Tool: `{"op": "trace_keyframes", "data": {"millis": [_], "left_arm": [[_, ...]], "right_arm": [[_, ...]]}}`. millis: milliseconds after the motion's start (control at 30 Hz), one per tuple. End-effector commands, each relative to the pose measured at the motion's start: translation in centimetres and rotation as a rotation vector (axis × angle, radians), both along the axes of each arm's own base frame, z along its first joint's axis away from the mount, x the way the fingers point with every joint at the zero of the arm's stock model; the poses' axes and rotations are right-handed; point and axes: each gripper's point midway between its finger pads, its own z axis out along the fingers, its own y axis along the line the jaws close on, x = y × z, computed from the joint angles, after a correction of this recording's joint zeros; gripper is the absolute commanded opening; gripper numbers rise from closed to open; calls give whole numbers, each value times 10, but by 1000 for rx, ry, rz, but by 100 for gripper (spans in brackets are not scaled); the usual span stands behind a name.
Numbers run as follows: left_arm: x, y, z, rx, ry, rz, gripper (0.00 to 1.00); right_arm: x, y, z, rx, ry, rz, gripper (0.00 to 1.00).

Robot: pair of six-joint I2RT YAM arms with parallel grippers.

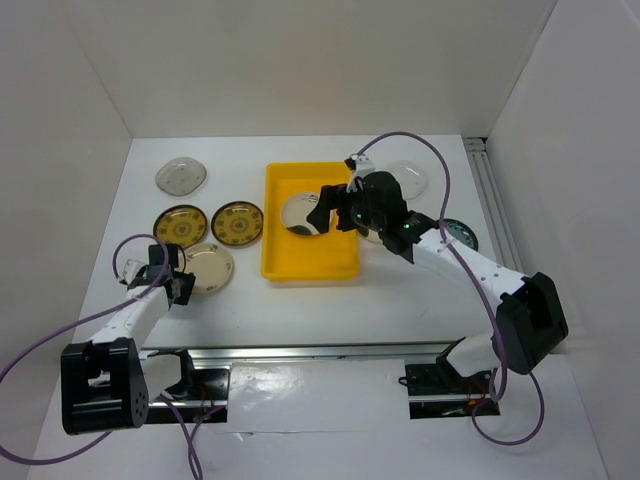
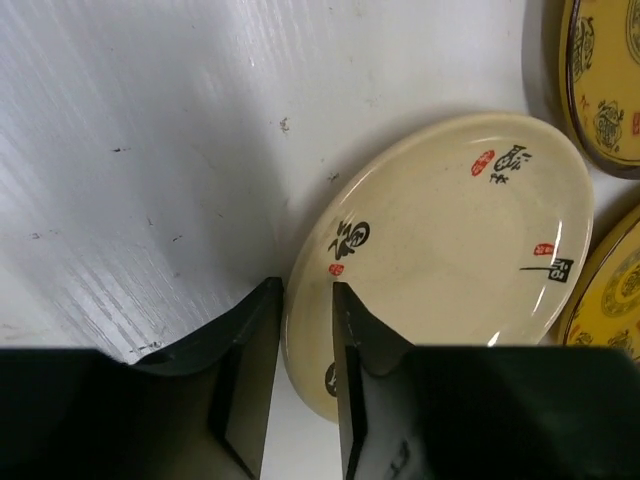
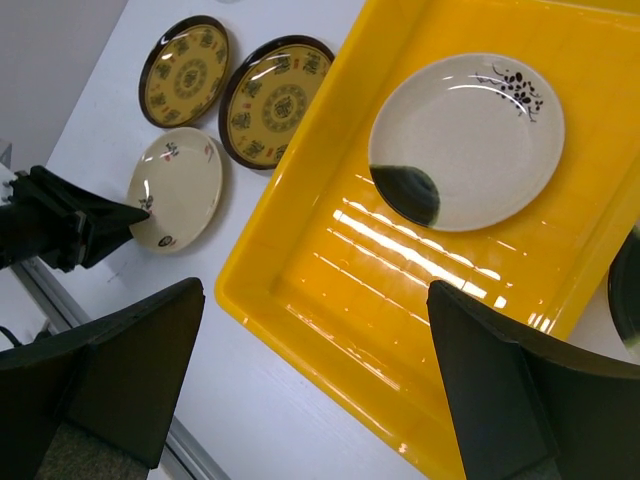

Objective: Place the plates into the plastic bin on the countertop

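Note:
The yellow plastic bin point(image 1: 310, 262) stands mid-counter and holds one cream plate with a dark patch point(image 1: 303, 214), which also shows in the right wrist view point(image 3: 470, 130). My right gripper point(image 1: 333, 212) hangs open and empty above the bin point(image 3: 315, 290). My left gripper point(image 1: 180, 283) is closing on the near rim of a cream plate with dark script point(image 2: 450, 250), which lies on the countertop point(image 1: 300, 310) left of the bin; one finger is outside the rim and one over the plate point(image 2: 308, 300).
Two yellow-and-brown plates point(image 1: 180, 226) point(image 1: 237, 223) lie behind the cream plate. A clear glass plate point(image 1: 181, 176) is at the back left and another point(image 1: 412, 176) behind my right arm. A blue-patterned plate point(image 1: 462, 235) lies right of it. White walls bound the counter.

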Motion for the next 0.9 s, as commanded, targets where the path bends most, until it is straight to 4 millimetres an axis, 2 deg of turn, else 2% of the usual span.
{"op": "trace_keyframes", "data": {"millis": [0, 133, 200, 267, 333, 467, 567, 600, 633, 733, 800, 833, 867], "left_arm": [[-14, 1, -13, -2, 58, 16, 39], [-18, 1, -15, -15, 63, 31, 23], [-17, -1, -15, -25, 62, 26, 0], [-21, -2, -16, -27, 77, 26, 0], [-26, -4, -16, -36, 103, 12, 0], [-23, -8, 13, -35, 23, -21, 0], [-12, -10, 67, 3, -153, -79, 0], [-3, -8, 102, 36, -267, -94, 0], [-1, -10, 113, 39, -286, -112, 0], [9, -14, 175, 87, -443, -180, 0], [25, -28, 203, 100, -544, -311, 0], [41, -33, 226, 114, -638, -357, 0], [52, -55, 238, 68, -709, -489, 0]], "right_arm": [[2, -4, 24, 58, -54, -8, 100], [1, -9, 30, 64, -63, -17, 100], [3, -13, 36, 77, -68, -30, 100], [2, -19, 42, 82, -77, -41, 100], [1, -20, 39, 76, -68, -41, 100], [-1, -31, 45, 75, -68, -63, 100], [4, -45, 52, 68, -82, -97, 100], [2, -48, 53, 62, -80, -109, 100], [4, -50, 53, 59, -82, -119, 100], [4, -61, 58, 60, -87, -144, 100], [6, -70, 60, 59, -92, -171, 100], [4, -71, 61, 61, -95, -171, 100], [2, -73, 64, 67, -94, -182, 100]]}}
